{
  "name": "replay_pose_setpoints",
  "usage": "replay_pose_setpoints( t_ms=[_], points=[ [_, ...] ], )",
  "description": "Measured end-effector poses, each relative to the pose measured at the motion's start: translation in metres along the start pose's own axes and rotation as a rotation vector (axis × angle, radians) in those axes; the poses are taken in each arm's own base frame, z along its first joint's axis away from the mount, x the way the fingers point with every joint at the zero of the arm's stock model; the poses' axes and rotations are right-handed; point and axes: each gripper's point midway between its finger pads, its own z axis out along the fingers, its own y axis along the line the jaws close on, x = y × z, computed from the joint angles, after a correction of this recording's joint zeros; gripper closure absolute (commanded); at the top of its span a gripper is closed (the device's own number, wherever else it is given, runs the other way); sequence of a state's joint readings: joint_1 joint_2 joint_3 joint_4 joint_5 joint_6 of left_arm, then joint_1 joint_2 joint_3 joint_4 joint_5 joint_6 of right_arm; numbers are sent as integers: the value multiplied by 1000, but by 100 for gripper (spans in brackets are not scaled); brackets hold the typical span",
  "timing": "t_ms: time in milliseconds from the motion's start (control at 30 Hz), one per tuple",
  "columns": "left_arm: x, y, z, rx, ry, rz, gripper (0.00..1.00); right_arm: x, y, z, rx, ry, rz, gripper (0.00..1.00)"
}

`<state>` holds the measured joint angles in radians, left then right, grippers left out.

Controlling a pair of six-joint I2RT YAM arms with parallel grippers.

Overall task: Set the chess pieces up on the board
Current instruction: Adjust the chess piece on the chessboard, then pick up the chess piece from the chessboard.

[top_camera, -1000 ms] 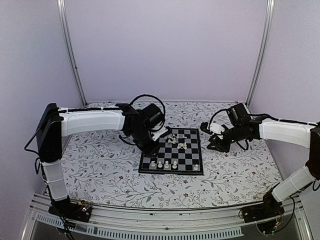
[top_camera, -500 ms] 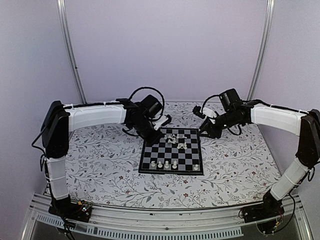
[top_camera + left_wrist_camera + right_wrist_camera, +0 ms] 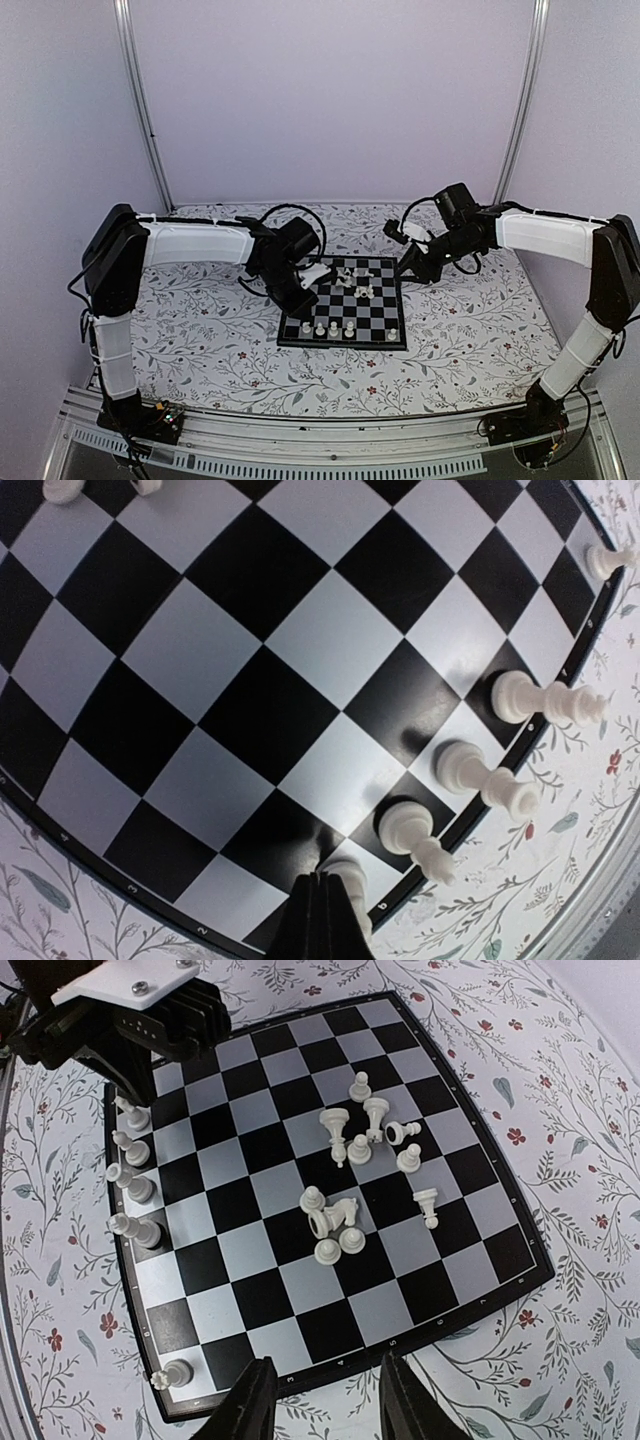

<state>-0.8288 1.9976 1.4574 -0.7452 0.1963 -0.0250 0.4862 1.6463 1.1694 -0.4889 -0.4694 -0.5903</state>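
The black and pale checked board lies mid-table. Several white chess pieces stand in a row along its near edge, and one stands at the near right corner. A loose cluster sits at the far middle; in the right wrist view the cluster has some pieces lying down. My left gripper is over the board's left edge. In its wrist view its fingers are pressed together, beside the end piece of the row. My right gripper is open and empty, over the board's right edge.
The floral table surface surrounds the board. The left arm's wrist hangs over the board's far side in the right wrist view. Lilac walls and two metal posts close in the back.
My right gripper swung left and further back to the board's far right corner. My left gripper lifted back, then came down again at the board's left edge.
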Motion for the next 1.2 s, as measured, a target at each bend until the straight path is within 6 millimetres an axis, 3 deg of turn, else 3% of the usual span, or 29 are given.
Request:
replay_pose_setpoints(
  t_ms=[533, 833, 1033, 1200],
  points=[
    [13, -7, 5, 32, 40, 4, 100, -1, 3, 0, -19, -9, 1, 62],
    [16, 6, 7, -18, 52, -10, 100, 2, 5, 5, -39, -4, 10, 61],
    [-4, 37, -7, -158, -1, -48, 83, 6, 4, 10, -41, 14, 16, 60],
    [-56, 55, -62, -291, -183, -67, 65, -2, -6, 19, -19, 40, -7, 60]
  ],
)
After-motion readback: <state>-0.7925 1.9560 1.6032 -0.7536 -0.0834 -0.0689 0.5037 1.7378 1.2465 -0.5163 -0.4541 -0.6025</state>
